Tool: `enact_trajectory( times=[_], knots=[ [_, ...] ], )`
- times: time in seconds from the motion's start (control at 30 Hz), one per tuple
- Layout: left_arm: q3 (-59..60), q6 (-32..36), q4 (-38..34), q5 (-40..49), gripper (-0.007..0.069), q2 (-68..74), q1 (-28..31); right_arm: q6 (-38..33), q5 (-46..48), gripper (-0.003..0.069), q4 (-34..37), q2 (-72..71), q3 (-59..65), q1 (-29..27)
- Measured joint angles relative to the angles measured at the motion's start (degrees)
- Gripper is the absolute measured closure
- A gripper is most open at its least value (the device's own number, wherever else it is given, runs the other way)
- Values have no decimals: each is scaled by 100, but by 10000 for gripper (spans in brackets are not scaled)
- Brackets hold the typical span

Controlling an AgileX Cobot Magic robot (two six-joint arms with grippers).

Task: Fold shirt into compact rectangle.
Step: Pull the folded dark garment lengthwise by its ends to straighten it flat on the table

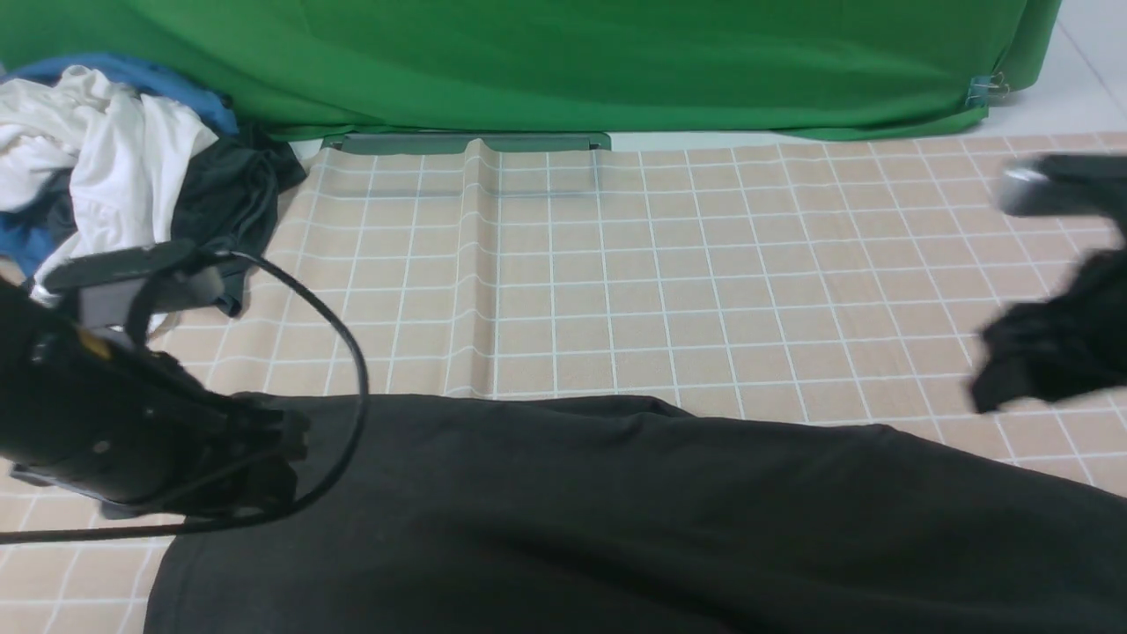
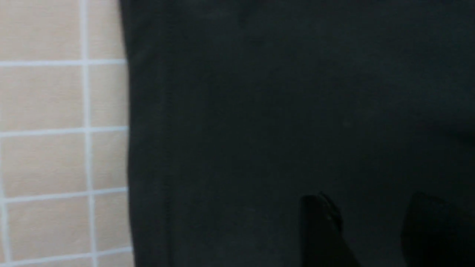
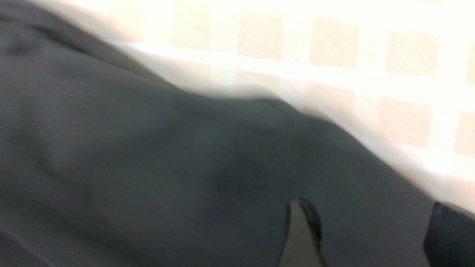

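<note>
The black shirt (image 1: 616, 519) lies spread flat across the near part of the table, its far edge running from left to right. In the left wrist view the shirt (image 2: 278, 111) fills most of the picture, with a straight edge against the checked cloth. My left gripper (image 2: 371, 202) hovers over it with its jaws apart and only flat fabric between them. My left arm (image 1: 132, 423) sits at the shirt's far left corner. The right gripper (image 3: 371, 209) is open above the shirt (image 3: 167, 148) near its edge, and this view is blurred. In the front view the right arm (image 1: 1052, 348) is a dark blur at the right edge.
A pile of clothes sits at the back left: a white shirt (image 1: 97, 158), blue cloth (image 1: 176, 84) and a dark garment (image 1: 233, 198). The beige checked tablecloth (image 1: 704, 264) has a raised crease (image 1: 480, 264). A green backdrop (image 1: 563, 62) hangs behind. A black cable (image 1: 348, 343) loops off the left arm.
</note>
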Motion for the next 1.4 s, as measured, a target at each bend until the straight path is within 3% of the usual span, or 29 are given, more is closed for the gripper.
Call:
enact_trajectory(
  times=[0.07, 0.17, 0.37, 0.63, 0.73, 0.83, 0.87, 0.97, 1.4],
  knots=[
    [0, 29, -5, 27, 552, 298, 0, -254, -246, 190, 40, 305, -208, 508],
    [6, 49, 67, 70, 603, 614, 0, -560, -416, 173, 55, 819, -518, 1020],
    [6, 75, 109, 113, 610, 863, 0, -1083, -483, 108, 50, 1983, -1373, 1653],
    [6, 108, 199, 116, 609, 863, 0, -1476, -347, 107, 26, 2896, -2086, 2025],
    [6, 113, 222, 116, 607, 863, 0, -1680, -186, 167, 11, 3003, -2111, 2104],
    [6, 113, 222, 43, 606, 863, 0, -1797, -79, 380, -31, 3037, -2149, 2162],
    [6, 113, 222, 9, 606, 863, 0, -1797, -65, 484, -39, 3037, -2167, 2167],
    [6, 113, 222, -45, 606, 863, 0, -1793, -27, 594, -69, 3005, -2260, 2174],
    [6, 119, 241, 17, 606, 863, 0, -1785, -479, 602, -600, 2933, -2663, 2174]
  ],
)
